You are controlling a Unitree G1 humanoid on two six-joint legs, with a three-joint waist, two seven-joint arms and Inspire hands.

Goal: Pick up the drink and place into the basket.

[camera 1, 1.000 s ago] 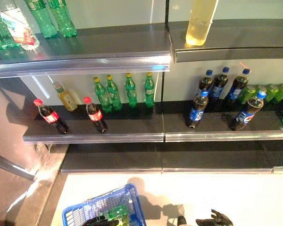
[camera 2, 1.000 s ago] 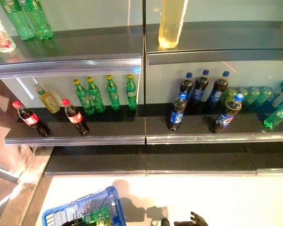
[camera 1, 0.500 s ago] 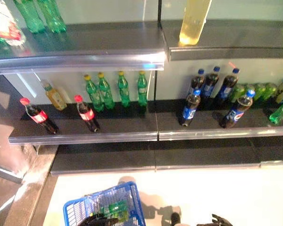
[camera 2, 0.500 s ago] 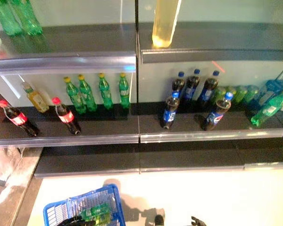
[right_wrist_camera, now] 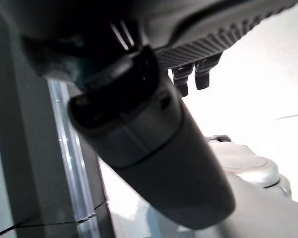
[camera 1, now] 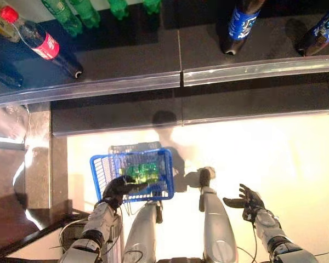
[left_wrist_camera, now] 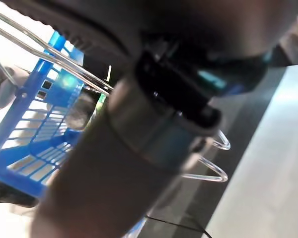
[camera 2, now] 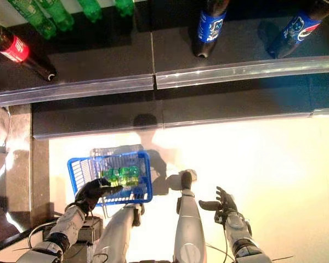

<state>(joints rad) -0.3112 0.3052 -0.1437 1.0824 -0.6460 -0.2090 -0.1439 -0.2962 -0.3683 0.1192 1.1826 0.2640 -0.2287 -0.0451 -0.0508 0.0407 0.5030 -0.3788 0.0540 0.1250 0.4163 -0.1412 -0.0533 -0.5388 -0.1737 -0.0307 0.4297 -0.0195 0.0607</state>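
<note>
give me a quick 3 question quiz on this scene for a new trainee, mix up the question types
1. True or false: the blue basket already holds a green bottle.
2. Which hand holds the basket? A) the left hand B) the right hand C) neither
3. Fill in: the cola bottle on the shelf has a ___ cap.

Key:
1. True. The green bottle lies inside the basket.
2. A. The left hand's fingers are curled at the basket's near edge, over its wire handle; the right hand hangs open and empty over the floor.
3. Red.
</note>
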